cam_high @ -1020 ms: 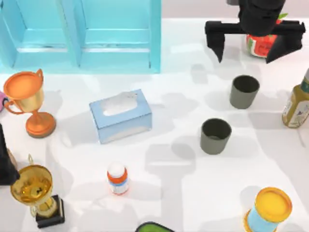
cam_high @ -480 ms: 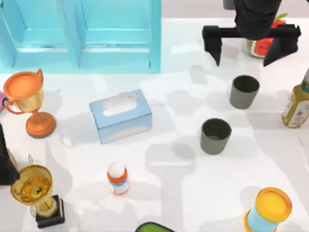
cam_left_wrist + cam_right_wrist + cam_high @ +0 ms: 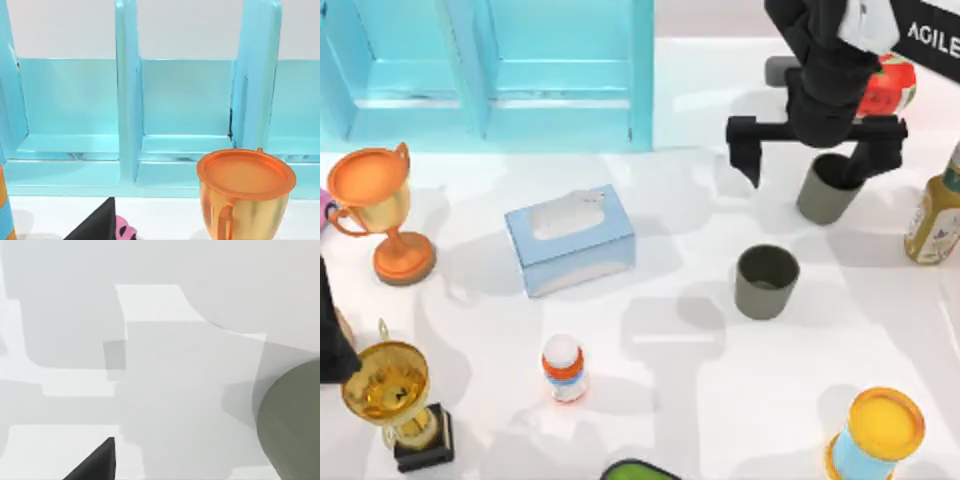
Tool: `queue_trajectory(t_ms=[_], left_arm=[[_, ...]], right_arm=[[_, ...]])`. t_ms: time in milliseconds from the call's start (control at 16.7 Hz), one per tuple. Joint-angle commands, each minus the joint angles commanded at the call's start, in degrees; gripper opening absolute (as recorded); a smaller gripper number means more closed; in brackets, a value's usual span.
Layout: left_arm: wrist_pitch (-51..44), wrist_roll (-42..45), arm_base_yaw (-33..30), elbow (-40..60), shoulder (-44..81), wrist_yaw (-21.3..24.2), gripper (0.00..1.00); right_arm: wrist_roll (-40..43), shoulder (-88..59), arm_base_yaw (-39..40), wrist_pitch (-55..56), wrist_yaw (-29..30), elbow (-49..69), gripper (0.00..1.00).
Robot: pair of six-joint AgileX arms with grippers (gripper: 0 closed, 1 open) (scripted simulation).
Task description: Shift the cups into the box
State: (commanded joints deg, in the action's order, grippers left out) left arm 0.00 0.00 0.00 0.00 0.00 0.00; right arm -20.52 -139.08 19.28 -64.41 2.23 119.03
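Cups: the far cup (image 3: 827, 192) stands on the right part of the worktop (image 3: 680, 330), upright, and the near cup (image 3: 766, 282) stands upright a little nearer the middle and closer to the front, apart from it. The box (image 3: 485, 70), light blue with open compartments, lies at the back left, well apart from both cups. The right hand (image 3: 815, 155) hangs over the far cup with its fingers (image 3: 744, 152) spread wide; one finger is at the cup's rim, the other well to the left of it over bare worktop. In the right wrist view the grey-green cup wall (image 3: 295, 425) sits at the edge, well to the right of a dark fingertip (image 3: 97, 462). The left arm (image 3: 332, 335) is parked at the left edge of the worktop; whether its hand is apart or together I cannot tell. Its wrist view looks at the box and an orange trophy (image 3: 245, 192). A tissue box (image 3: 570, 240) lies between the box and the cups
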Motion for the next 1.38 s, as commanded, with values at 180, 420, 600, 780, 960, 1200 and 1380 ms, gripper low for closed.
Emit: queue_trajectory(t_ms=[180,420,600,780,960,1200,1380], left_arm=[[0.0,0.0,0.0,0.0,0.0,0.0,1.00],[0.0,0.0,0.0,0.0,0.0,0.0,1.00],[0.0,0.0,0.0,0.0,0.0,0.0,1.00],[0.0,0.0,0.0,0.0,0.0,0.0,1.00],[0.0,0.0,0.0,0.0,0.0,0.0,1.00],[0.0,0.0,0.0,0.0,0.0,0.0,1.00],[0.0,0.0,0.0,0.0,0.0,0.0,1.00]], right_arm=[[0.0,-0.2,0.0,1.5,0.0,-1.4,1.00],[0.0,-0.2,0.0,1.5,0.0,-1.4,0.85],[0.0,-0.2,0.0,1.5,0.0,-1.4,0.62],[0.0,-0.2,0.0,1.5,0.0,-1.4,0.40],[0.0,-0.2,0.0,1.5,0.0,-1.4,0.17],[0.0,-0.2,0.0,1.5,0.0,-1.4,0.00],[0.0,-0.2,0.0,1.5,0.0,-1.4,0.00]])
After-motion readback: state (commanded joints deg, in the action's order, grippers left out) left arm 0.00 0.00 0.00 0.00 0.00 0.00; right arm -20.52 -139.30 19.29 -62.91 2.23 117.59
